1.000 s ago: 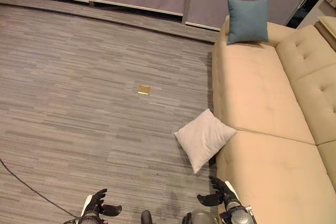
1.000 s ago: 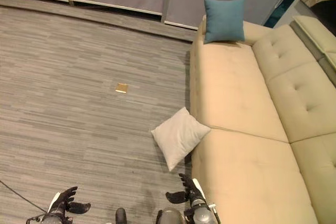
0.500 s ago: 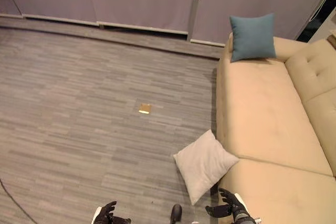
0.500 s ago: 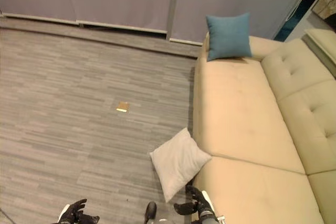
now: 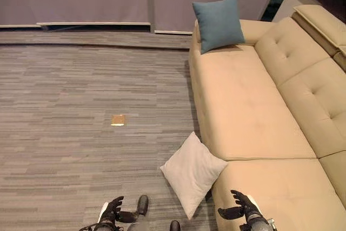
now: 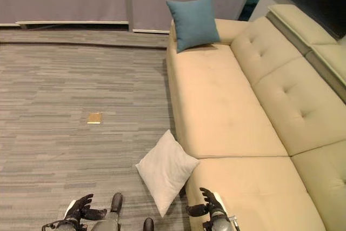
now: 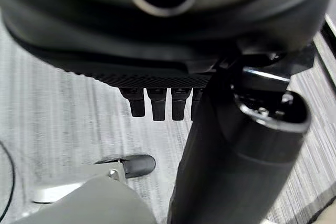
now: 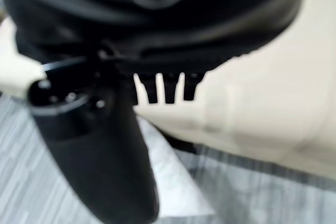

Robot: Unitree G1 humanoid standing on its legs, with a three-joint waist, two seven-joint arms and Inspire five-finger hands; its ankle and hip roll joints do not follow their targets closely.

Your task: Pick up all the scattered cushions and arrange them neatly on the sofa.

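Since half a second ago your camera has swung right, showing more sofa; the cushions themselves lie as before. The beige sofa (image 5: 254,106) runs along your right, its front edge bordering a wide stretch of grey striped floor (image 5: 65,106). A blue cushion (image 5: 218,22) stands upright at the sofa's far end. A pale grey cushion (image 5: 192,172) lies on the floor, one corner touching the sofa's front. A small tan square (image 5: 118,120) lies well apart on the floor. Your left hand (image 5: 111,211) and right hand (image 5: 241,208) hover low, fingers relaxed, holding nothing.
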